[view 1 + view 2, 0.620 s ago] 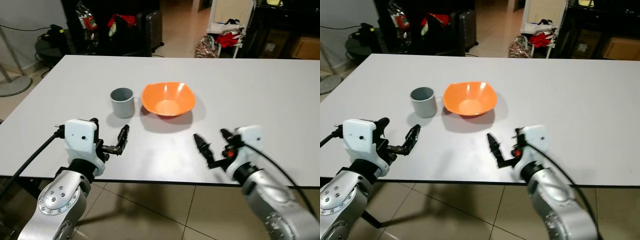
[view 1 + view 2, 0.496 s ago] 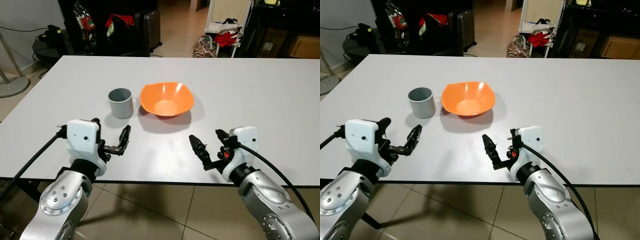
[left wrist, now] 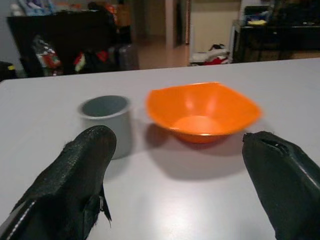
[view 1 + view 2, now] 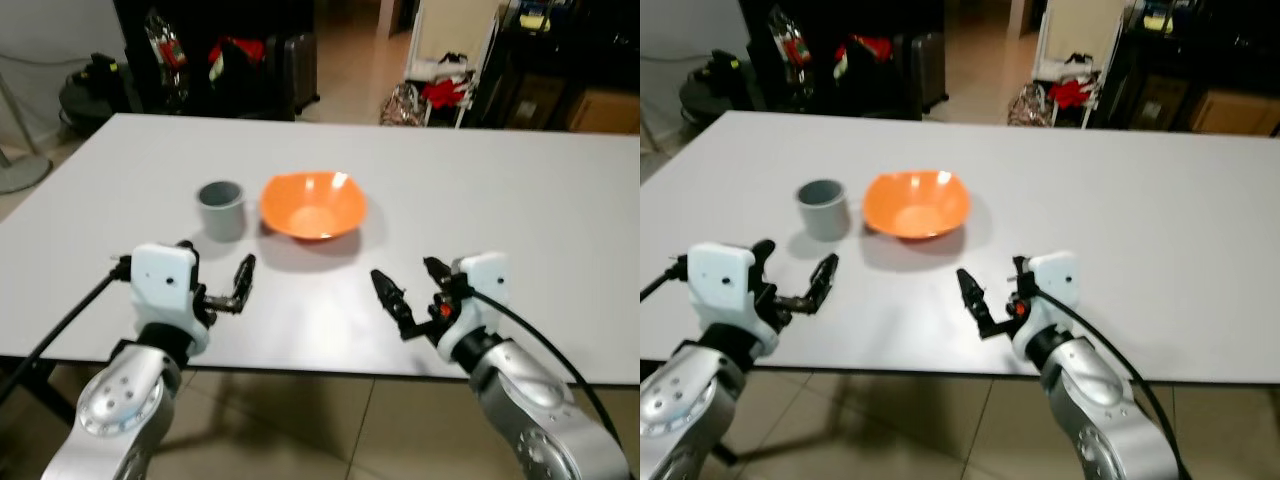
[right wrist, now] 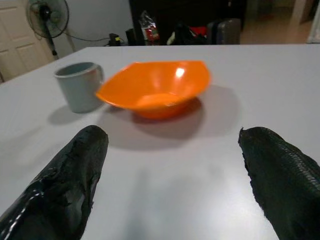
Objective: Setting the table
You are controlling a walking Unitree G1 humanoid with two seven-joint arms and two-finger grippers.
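Both arms are up over the near edge of the white table (image 4: 520,200), and neither one has anything in hand. The left gripper (image 4: 240,285) hangs low above the tabletop with its two black fingers spread apart and nothing between them. The right gripper (image 4: 412,292) sits much the same on the other side, fingers parted and empty.

Ahead of the left gripper, and a touch toward the robot's right, stands the grey cup (image 4: 221,209), upright, mouth open to the ceiling. Just beside it, further right, is the orange bowl (image 4: 313,205), also upright and seemingly empty. From the left wrist camera the cup (image 3: 106,122) and bowl (image 3: 202,111) look close neighbours, though whether they touch cannot be told. The bowl lies ahead of the right gripper and off to its left, the cup further left again.

As for progress: a cup and a bowl are out on the table, grouped near the middle rather than at a seat's edge. No plate or cutlery is on the tabletop. The judgement here is that the setting is barely started, with both pieces likely to need placing and the grippers poised but committed to neither.
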